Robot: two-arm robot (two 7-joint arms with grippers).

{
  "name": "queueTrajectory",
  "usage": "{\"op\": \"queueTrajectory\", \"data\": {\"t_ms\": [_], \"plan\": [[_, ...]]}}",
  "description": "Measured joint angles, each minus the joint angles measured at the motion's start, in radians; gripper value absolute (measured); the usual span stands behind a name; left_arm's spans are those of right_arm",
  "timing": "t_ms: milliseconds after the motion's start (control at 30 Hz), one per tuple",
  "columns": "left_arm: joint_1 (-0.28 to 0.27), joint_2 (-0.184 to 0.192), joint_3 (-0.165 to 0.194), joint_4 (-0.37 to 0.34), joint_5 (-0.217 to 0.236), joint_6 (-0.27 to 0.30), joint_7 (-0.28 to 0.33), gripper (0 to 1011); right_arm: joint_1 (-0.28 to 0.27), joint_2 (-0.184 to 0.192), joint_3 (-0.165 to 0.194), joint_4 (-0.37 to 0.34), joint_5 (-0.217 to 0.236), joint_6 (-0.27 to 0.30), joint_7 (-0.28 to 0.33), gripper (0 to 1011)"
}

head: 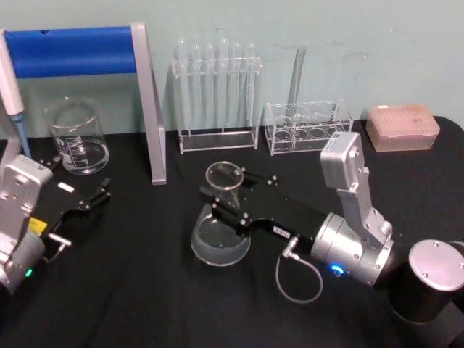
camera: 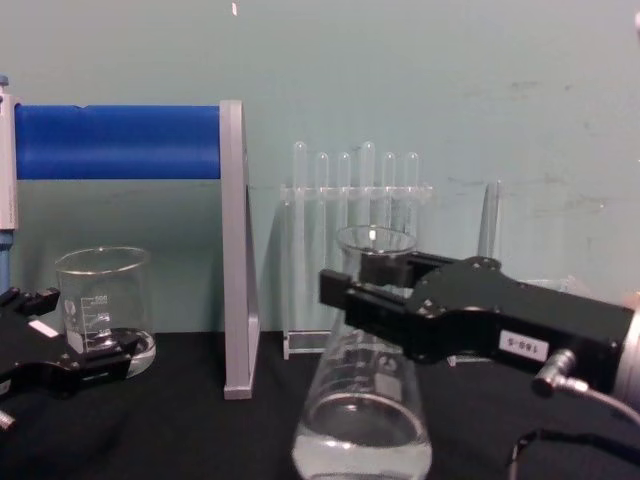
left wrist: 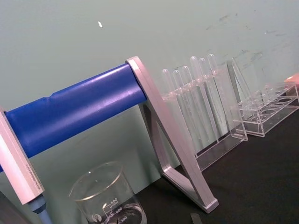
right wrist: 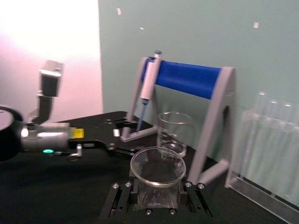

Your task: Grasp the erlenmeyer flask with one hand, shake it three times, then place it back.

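The right gripper (head: 223, 185) has its fingers (head: 226, 212) closed on the neck of the upright erlenmeyer flask (head: 220, 243), which is held between them above the counter (head: 145, 290); the left gripper (head: 93, 197) idles spread, well apart.

Black table (head: 145, 290), flask (head: 220, 246), beaker (head: 76, 138), pipette stand (head: 156, 138), tube rack (head: 216, 101)

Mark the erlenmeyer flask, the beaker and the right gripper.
erlenmeyer flask (camera: 362, 420), chest view, wide lower body.
beaker (head: 76, 138), head view, front wall.
right gripper (head: 225, 187), head view, midway between fingertips at the flask's neck.
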Motion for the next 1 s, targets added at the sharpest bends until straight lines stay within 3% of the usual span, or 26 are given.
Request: {"op": "queueTrajectory", "data": {"t_ms": [333, 633, 1000], "plan": [[0.0, 0.0, 0.0, 0.0, 0.0, 0.0, 0.0, 1001, 0.021, 0.001, 0.041, 0.039, 0.007, 0.005, -0.072, 456], [0.0, 0.0, 0.0, 0.0, 0.0, 0.0, 0.0, 1001, 0.029, -0.002, 0.115, 0.072, 0.009, 0.01, -0.14, 456], [0.0, 0.0, 0.0, 0.0, 0.0, 0.0, 0.0, 1001, 0.026, -0.005, 0.183, 0.09, 0.006, 0.008, -0.181, 456]]}}
